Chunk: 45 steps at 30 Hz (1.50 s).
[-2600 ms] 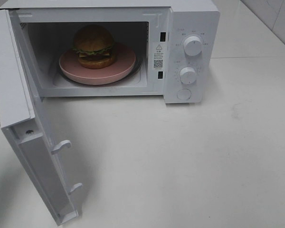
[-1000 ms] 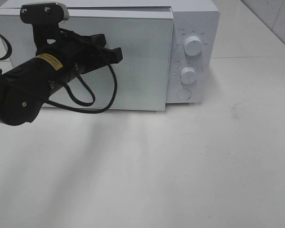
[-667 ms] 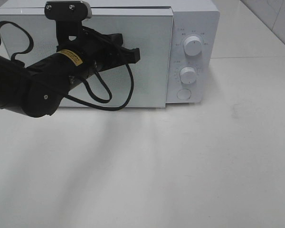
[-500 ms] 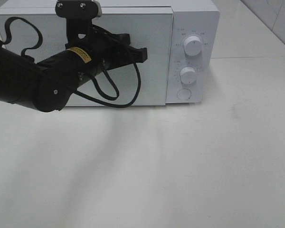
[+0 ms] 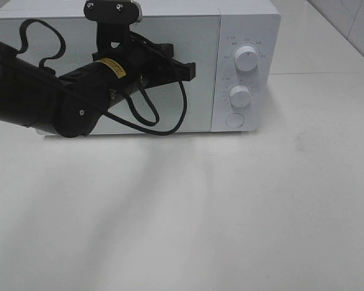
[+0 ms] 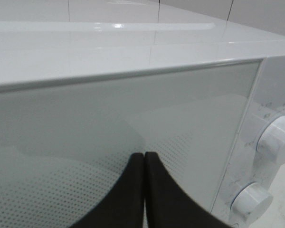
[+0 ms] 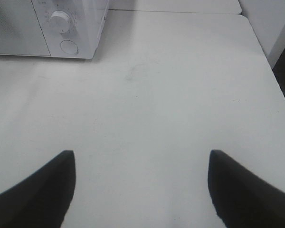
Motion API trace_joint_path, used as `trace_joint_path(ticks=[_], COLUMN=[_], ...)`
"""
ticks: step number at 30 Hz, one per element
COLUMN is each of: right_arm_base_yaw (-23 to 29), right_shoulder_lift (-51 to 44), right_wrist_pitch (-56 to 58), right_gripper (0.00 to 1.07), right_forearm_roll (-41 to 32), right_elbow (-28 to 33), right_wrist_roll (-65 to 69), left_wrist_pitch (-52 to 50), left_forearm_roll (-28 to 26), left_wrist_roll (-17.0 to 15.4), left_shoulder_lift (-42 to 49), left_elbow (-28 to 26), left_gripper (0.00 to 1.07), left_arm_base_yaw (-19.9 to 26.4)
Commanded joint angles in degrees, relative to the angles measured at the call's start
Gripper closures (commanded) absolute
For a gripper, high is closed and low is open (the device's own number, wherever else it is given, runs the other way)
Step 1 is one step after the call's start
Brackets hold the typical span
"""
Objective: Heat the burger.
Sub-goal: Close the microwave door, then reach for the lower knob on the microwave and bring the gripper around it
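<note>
The left gripper (image 5: 190, 71), fingers pressed together, points at the shut microwave door (image 5: 201, 103) just ahead; the burger is hidden from view. Beyond its tips sit two dials (image 5: 247, 59), their print too small to read, like the yellow label (image 5: 112, 68) on its arm. The right gripper (image 7: 141, 156) hangs spread apart over the table (image 7: 171, 95).

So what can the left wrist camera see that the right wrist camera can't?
Only the left wrist camera: the left gripper, shut, with its tips by the door, the top of the microwave, and the upper knob.
Only the right wrist camera: the right gripper, wide open above the table, and the round button.
Both: the microwave, some of its door, and the lower knob. Neither shows the burger, because the door is closed.
</note>
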State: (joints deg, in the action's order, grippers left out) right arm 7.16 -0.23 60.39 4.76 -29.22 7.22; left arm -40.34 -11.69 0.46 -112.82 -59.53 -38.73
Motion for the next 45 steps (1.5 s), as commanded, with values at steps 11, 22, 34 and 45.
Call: trace_joint_path(ticks=[11, 22, 34, 45], right_arm_base_yaw=[-0.4, -0.4, -0.4, -0.4], right_shoulder_lift=[-1.5, -1.5, -1.5, -1.5], right_wrist_pitch=[-0.6, -0.6, -0.6, -0.6], right_gripper=[0.33, 0.33, 0.33, 0.33], right_forearm_roll=[0.0, 0.0, 0.0, 0.0], right_elbow=[0.1, 0.1, 0.1, 0.1], right_wrist_roll=[-0.6, -0.6, -0.6, -0.6], left_wrist_pitch=[36.7, 67.5, 87.7, 102.8], left_forearm_roll=[1.9, 4.8, 5.2, 4.9], left_wrist_roll=[-0.5, -0.5, -0.9, 1.1], left_shoulder_lift=[12.0, 22.9, 33.5, 44.8], left_elbow=[3.7, 3.6, 3.6, 3.6], left_gripper=[0.04, 0.06, 0.06, 0.06], left_arm_base_yaw=[-1.0, -0.9, 9.7, 32.2])
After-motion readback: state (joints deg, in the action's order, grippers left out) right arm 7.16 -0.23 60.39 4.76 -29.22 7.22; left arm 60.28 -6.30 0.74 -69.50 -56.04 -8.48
